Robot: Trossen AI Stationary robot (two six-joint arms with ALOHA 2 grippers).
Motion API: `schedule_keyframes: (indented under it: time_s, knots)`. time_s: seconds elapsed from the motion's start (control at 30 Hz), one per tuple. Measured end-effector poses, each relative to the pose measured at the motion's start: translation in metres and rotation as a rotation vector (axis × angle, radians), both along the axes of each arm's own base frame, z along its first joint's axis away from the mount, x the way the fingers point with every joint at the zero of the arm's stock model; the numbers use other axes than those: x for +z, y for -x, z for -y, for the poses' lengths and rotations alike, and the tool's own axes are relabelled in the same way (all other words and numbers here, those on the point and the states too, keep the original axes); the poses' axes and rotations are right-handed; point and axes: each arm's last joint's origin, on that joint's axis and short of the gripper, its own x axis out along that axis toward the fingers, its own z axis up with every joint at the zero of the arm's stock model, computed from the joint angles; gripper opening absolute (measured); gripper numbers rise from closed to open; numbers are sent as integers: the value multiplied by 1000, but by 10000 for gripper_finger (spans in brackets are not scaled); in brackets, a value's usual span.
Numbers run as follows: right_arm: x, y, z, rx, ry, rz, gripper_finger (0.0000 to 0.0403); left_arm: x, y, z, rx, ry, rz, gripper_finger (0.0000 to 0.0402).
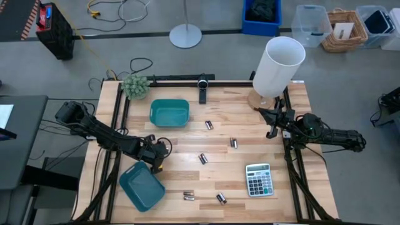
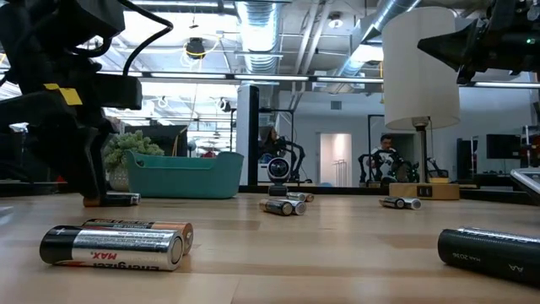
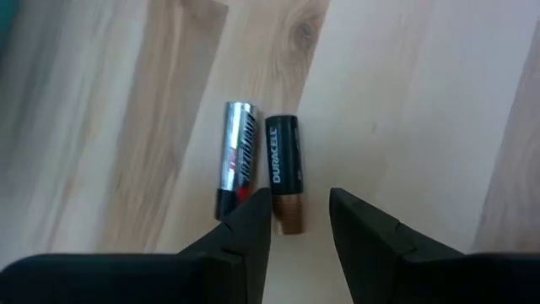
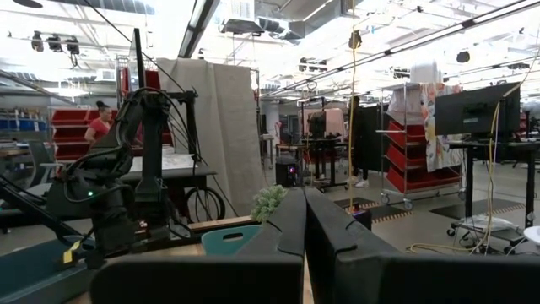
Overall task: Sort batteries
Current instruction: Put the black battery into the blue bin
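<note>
Several batteries lie scattered on the wooden table (image 1: pixel 275 153) in pairs. My left gripper (image 1: pixel 156 161) points down beside the teal tray (image 1: pixel 142 186). It is open over a silver battery (image 3: pixel 236 160) and a black Duracell battery (image 3: pixel 285 169) lying side by side. Its fingers stand on either side of the Duracell's copper end (image 3: pixel 291 221). My right gripper (image 1: pixel 272 122) is shut and raised near the lamp base, touching nothing. My left gripper comes from above, its open fingers (image 3: pixel 253 221) straddling the Duracell's copper end (image 3: pixel 291 224) and lying across the battery. The battery rests flat on the table. I cannot tell whether either finger touches it or the silver battery beside it.
A teal bin (image 1: pixel 169 112) stands at the far left of the table, next to a small plant (image 1: pixel 135 86). A grey calculator (image 1: pixel 259 180) lies near right. A white lamp (image 1: pixel 278 65) stands at the far right corner, and a camera post (image 1: pixel 202 84) on the far edge.
</note>
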Motion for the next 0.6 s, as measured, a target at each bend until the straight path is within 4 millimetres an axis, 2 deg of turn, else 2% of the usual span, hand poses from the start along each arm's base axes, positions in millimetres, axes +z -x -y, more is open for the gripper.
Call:
schedule_keyframes:
  time_s: [0.6]
  knots:
    - [0, 0, 0, -1, 4, -1, 17, 1, -4, -3, 125, 106, 25, 116]
